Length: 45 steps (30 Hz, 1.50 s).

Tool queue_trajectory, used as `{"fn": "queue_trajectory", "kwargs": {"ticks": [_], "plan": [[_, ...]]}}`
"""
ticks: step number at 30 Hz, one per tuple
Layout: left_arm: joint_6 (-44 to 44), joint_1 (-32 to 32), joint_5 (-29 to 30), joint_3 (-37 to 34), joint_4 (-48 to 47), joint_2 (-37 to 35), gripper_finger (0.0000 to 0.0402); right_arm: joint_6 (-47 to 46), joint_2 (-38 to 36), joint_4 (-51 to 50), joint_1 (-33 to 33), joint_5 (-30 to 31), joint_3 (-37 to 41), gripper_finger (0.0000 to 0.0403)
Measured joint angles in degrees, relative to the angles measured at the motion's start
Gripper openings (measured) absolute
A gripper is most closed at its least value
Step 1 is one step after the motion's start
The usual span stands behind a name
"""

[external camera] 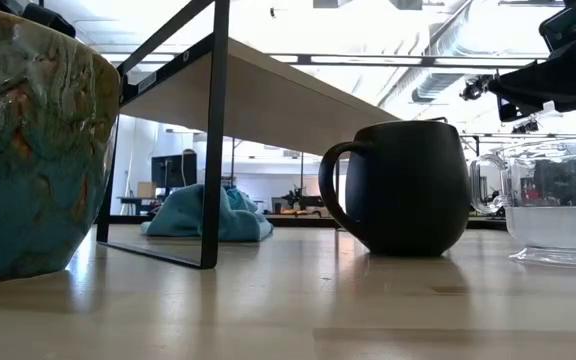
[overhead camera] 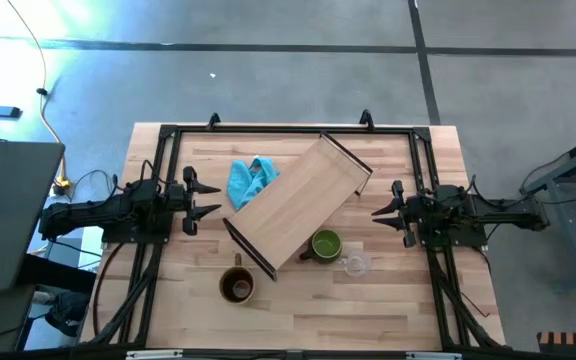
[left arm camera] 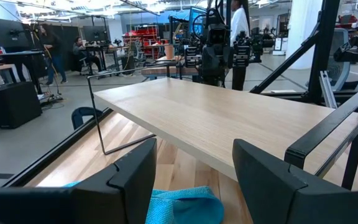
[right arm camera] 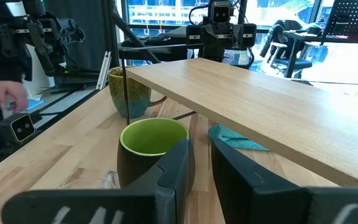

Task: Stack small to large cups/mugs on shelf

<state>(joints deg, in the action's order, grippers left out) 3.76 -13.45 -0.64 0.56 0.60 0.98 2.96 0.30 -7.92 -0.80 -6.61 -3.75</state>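
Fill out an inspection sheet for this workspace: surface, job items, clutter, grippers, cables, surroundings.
Surface: wooden tabletop, black rails along its edges.
Job's things: shelf lies diagonally mid-table, nothing on it. Green mug and clear glass cup stand beside its near edge; brown mug stands off its near-left corner.
Clutter: blue cloth by the shelf's far-left side.
Grippers: left gripper at the table's left edge, fingers open, empty. Right gripper at the right edge, fingers narrowly apart, empty.
Cables: yellow cable on the floor at left.
Surroundings: grey floor; people at desks beyond the table.
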Motion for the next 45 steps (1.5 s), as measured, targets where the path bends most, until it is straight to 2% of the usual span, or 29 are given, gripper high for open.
{"fn": "queue_trajectory", "kwargs": {"ticks": [37, 42, 45], "plan": [[0.01, -0.02, 0.09, 0.0, 0.0, -0.01, 0.02, 3.33, 0.01, 0.06, 0.0, 0.02, -0.01, 0.0064], [-1.5, -0.02, -0.55, 0.0, 0.13, 0.0, 0.02, -6.04, 0.0, 4.41, 0.0, 1.75, 0.09, 0.0064], [-9.19, -0.02, -4.59, 0.0, 3.11, -0.01, 0.02, -9.53, 0.0, 7.41, 0.0, 5.2, 0.09, 0.0064]]}}
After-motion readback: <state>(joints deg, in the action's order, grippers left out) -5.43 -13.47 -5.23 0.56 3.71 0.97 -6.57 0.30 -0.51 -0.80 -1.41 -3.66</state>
